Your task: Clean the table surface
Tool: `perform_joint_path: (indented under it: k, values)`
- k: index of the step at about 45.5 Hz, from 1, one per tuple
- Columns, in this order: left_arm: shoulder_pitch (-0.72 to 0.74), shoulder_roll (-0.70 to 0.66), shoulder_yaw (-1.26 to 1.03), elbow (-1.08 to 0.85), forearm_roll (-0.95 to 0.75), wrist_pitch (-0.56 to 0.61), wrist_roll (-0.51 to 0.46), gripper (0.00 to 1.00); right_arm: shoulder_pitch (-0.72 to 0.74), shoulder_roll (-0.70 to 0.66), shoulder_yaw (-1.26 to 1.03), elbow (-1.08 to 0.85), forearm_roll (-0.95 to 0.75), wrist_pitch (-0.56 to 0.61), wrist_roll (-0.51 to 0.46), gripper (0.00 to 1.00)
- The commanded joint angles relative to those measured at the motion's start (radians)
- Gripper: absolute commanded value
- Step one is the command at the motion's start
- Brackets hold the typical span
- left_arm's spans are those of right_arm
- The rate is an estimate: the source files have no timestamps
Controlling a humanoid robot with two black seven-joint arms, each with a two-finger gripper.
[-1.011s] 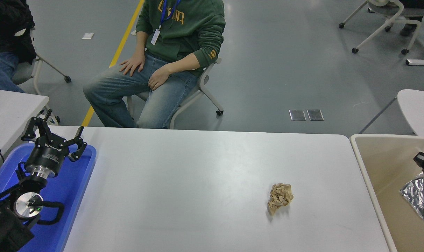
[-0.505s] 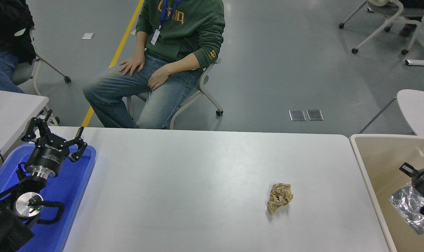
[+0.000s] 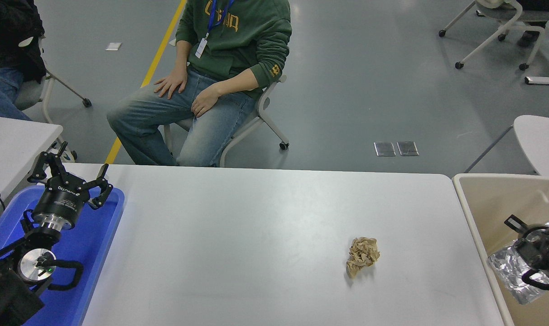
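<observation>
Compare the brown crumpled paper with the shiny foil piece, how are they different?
The brown paper wad is matte tan; the foil piece is reflective silver. The paper lies on the table surface; the foil is over the beige bin, at the right gripper. The foil looks larger. Both are crumpled.

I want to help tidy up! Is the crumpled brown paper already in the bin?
No, the brown paper lies on the table, left of the bin.

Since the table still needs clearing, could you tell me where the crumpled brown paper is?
In the head view, the brown paper lies on the table, right of centre, nearer the beige bin than the blue tray.
</observation>
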Motion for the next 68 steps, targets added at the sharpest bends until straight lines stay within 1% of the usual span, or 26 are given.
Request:
perform_joint_path:
  k: [1, 10, 24, 29, 36, 41, 45, 55, 60, 65, 68]
  values:
    - [0.000, 0.000, 0.000, 0.000, 0.000, 0.000, 0.000, 1.00, 0.009, 0.001, 0.023, -0.008, 0.052, -0.005, 0.001, 1.00]
    - [0.000, -0.001, 0.000, 0.000, 0.000, 0.000, 0.000, 1.00, 0.038, -0.005, 0.023, -0.005, 0.122, -0.001, 0.001, 1.00]
    - [0.000, 0.000, 0.000, 0.000, 0.000, 0.000, 0.000, 1.00, 0.069, -0.042, 0.050, 0.017, 0.130, 0.007, 0.009, 1.00]
    - [0.000, 0.000, 0.000, 0.000, 0.000, 0.000, 0.000, 1.00, 0.088, -0.090, 0.213, 0.126, 0.136, 0.016, 0.015, 1.00]
    - [0.000, 0.000, 0.000, 0.000, 0.000, 0.000, 0.000, 1.00, 0.088, -0.220, 0.477, 0.414, 0.144, 0.015, 0.015, 1.00]
    - [0.000, 0.000, 0.000, 0.000, 0.000, 0.000, 0.000, 1.00, 0.081, -0.254, 0.572, 0.535, 0.144, 0.011, 0.015, 1.00]
    - [0.000, 0.000, 0.000, 0.000, 0.000, 0.000, 0.000, 1.00, 0.080, -0.256, 0.615, 0.592, 0.144, 0.011, 0.020, 1.00]
    - [0.000, 0.000, 0.000, 0.000, 0.000, 0.000, 0.000, 1.00, 0.036, -0.240, 0.734, 0.796, 0.144, 0.005, 0.078, 1.00]
    - [0.000, 0.000, 0.000, 0.000, 0.000, 0.000, 0.000, 1.00, -0.015, -0.190, 0.823, 0.865, 0.144, 0.004, 0.089, 1.00]
    - [0.000, 0.000, 0.000, 0.000, 0.000, 0.000, 0.000, 1.00, -0.066, -0.131, 0.909, 0.878, 0.144, 0.005, 0.093, 1.00]
    - [0.000, 0.000, 0.002, 0.000, 0.000, 0.000, 0.000, 1.00, -0.107, -0.085, 0.971, 0.879, 0.142, 0.011, 0.113, 1.00]
